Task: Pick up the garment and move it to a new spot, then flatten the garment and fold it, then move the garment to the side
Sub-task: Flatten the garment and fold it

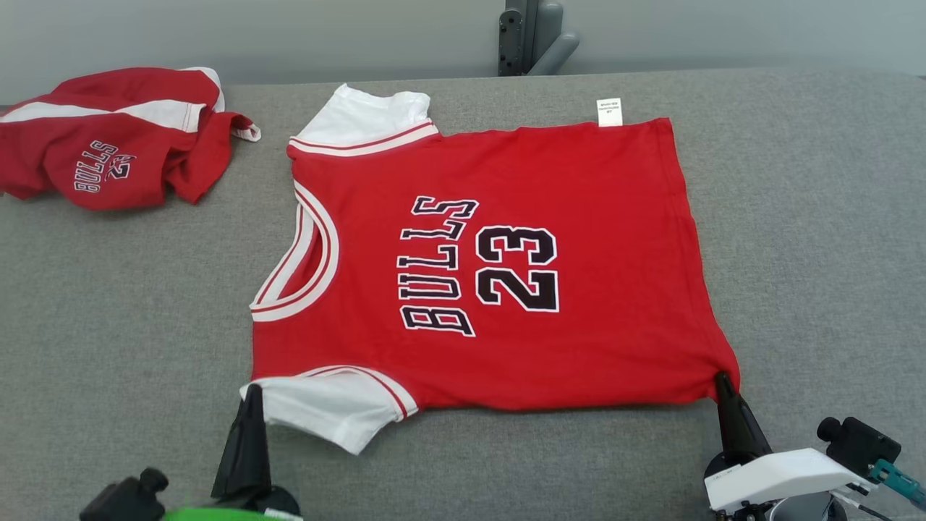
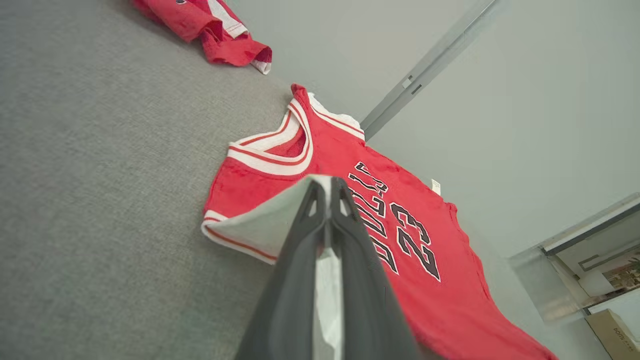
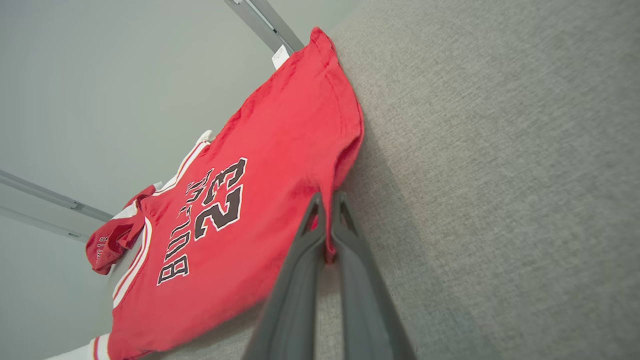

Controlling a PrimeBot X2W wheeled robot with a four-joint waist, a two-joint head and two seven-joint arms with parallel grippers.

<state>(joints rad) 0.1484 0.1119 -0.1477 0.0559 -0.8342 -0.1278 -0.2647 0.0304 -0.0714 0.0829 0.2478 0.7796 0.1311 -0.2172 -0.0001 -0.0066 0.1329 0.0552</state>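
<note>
Mid-task, by the look of it. Shows the red Bulls 23 jersey (image 1: 492, 275) spread print-up at centre of the grey table (image 1: 810, 217), neckline twd 9 o'clock, hem twd 3. Clamps the left gripper (image 1: 252, 394) tight on the near white sleeve (image 1: 325, 416) at approx 7 o'clock, w/ white cloth pinched between the fingers in the left wrist view. Clamps the right gripper (image 1: 722, 378) tight on the near hem corner (image 1: 712, 362) at approx 5 o'clock, w/ a tuck of red fabric nipped between the fingers in the right wrist view. Leaves the far sleeve (image 1: 362, 116) and care label (image 1: 609, 112) lying loose along the 12 o'clock edge. Leaves a second red garment (image 1: 116, 137) crumpled at 10 o'clock, well apart from the jersey.

Progress, as judgement only: looks done w/ pick-up and relocation. Looks nearly done w/ flattening, barring slight puckers at the gripped corner. Not yet folded, w/ no crease or doubled layer anywhere. Not yet moved aside. Seems set up for first fold, w/ both ends of near edge in hand, prob to carry over twd 12 o'clock. Remains to fold, then shift to the side.
</note>
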